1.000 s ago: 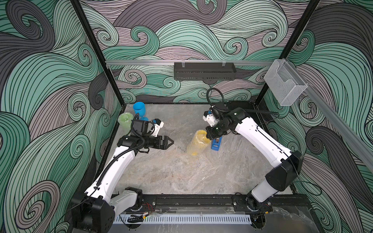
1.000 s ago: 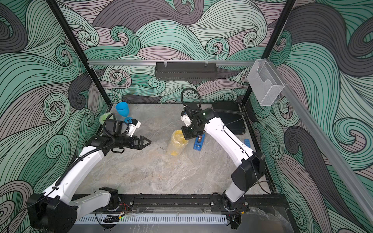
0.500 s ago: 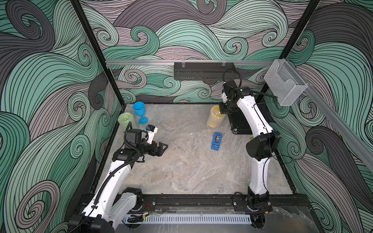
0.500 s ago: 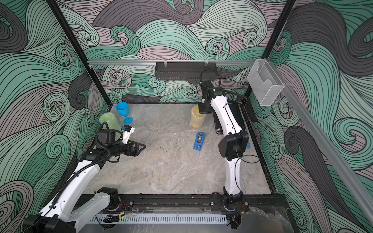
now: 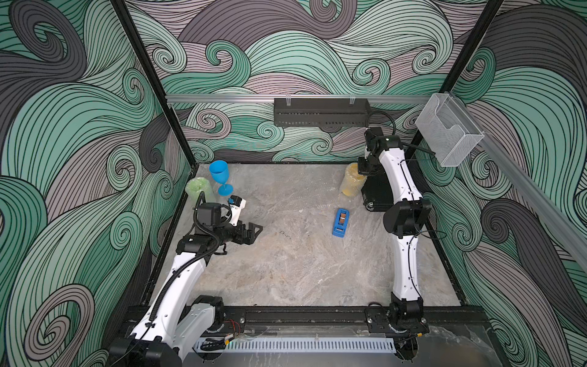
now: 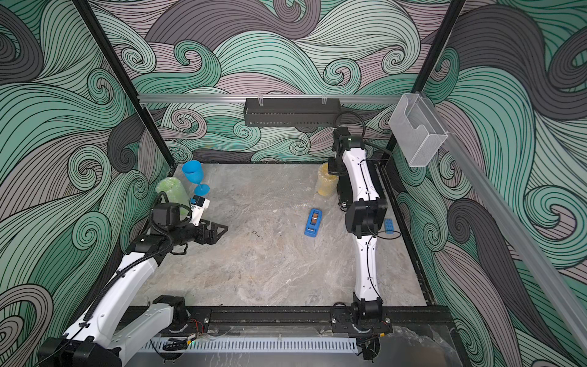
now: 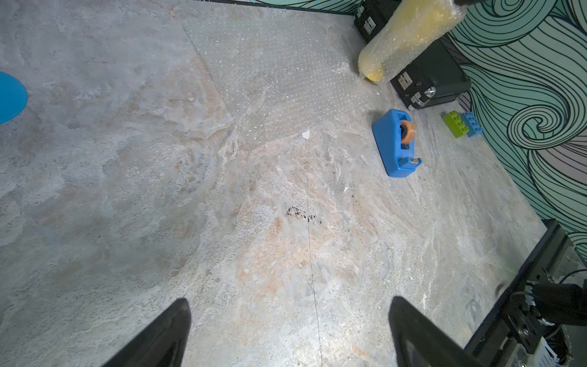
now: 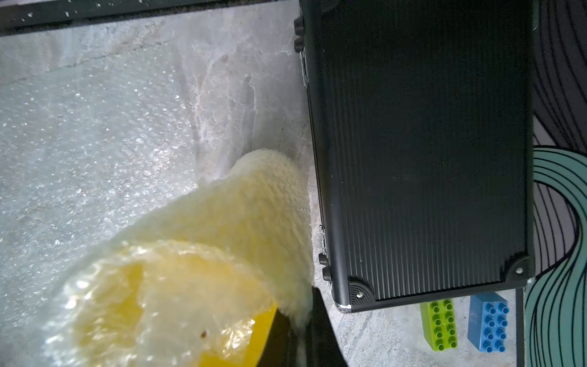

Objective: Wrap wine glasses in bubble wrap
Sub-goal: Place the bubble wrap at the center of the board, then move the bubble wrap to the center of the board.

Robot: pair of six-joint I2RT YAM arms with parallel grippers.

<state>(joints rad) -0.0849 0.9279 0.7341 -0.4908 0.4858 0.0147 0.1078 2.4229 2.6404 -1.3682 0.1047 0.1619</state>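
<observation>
At the far-left edge a green goblet (image 5: 198, 190) is seen already wrapped, with the bare blue goblet (image 5: 219, 174) stood upright just beside it. From the left end effector (image 5: 254, 233), spread wide and empty, that blue goblet is placed at about 11 o'clock, so this side is judged the nearer. A flat bubble wrap sheet (image 7: 279, 73) is laid at its 2 o'clock across open surface (image 5: 301, 270), the tape dispenser (image 5: 340, 222) to its right. The wrapped yellow goblet (image 5: 352, 182), roughly upright beside the black case (image 5: 378, 193), is pinched at its rim by the closed right end effector (image 8: 301, 333).
</observation>
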